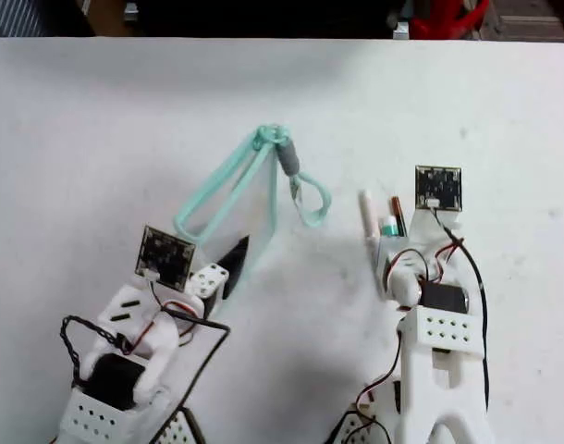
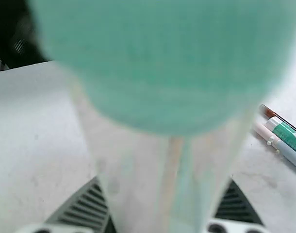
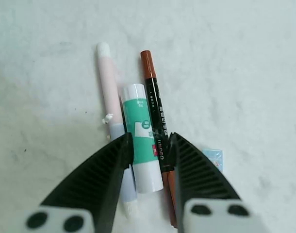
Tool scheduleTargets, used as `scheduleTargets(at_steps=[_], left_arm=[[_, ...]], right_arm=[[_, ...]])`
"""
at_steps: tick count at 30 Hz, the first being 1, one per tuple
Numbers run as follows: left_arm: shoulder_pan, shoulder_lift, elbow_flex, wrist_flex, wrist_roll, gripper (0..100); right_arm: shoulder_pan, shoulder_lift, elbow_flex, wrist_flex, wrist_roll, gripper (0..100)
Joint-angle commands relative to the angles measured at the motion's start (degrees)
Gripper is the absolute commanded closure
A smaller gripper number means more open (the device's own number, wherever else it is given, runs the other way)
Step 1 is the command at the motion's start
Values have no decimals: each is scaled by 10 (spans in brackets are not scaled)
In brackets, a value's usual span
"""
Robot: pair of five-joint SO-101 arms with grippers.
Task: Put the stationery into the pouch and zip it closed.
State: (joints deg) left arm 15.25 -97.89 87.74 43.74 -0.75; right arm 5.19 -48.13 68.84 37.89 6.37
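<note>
A clear pouch (image 1: 240, 208) with teal trim stands on edge left of centre, and my left gripper (image 1: 225, 264) is shut on its near end. In the left wrist view the pouch (image 2: 172, 160) sits between the fingers (image 2: 85, 208), its teal rim close to the camera. To the right lie a pink-white pen (image 3: 108, 87), a green-white glue stick (image 3: 140, 121) and a brown pen (image 3: 150, 82), side by side. My right gripper (image 3: 152, 150) hangs over them, open, straddling the glue stick and brown pen. The same gripper (image 1: 390, 242) covers their near ends.
A teal loop strap (image 1: 310, 199) and a grey zip end (image 1: 288, 159) trail from the pouch's far corner. A small blue item (image 3: 213, 158) lies beside the brown pen. The white table (image 1: 97, 139) ends at a dark back edge.
</note>
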Motion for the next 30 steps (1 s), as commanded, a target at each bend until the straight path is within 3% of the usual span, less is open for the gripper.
scheduleTargets(at_steps=[1,7,12,15,19,24,26,30], left_arm=[[-4,-6,-5,-11,2,793],[-4,-6,-5,-11,2,793],[-4,-6,-5,-11,2,793],[-4,-6,-5,-11,2,793],[-4,-6,-5,-11,2,793],[-4,-6,-5,-11,2,793],[-4,-6,-5,-11,2,793],[-4,-6,-5,-11,2,793]], right_arm=[[6,-10,-4,-7,0,874],[6,-10,-4,-6,-1,717],[6,-9,-4,-7,-13,698],[6,-9,-4,-6,-13,754],[6,-9,-4,-7,-15,998],[6,-9,-4,-8,-16,807],[6,-9,-4,-7,-11,783],[6,-10,0,-9,-11,993]])
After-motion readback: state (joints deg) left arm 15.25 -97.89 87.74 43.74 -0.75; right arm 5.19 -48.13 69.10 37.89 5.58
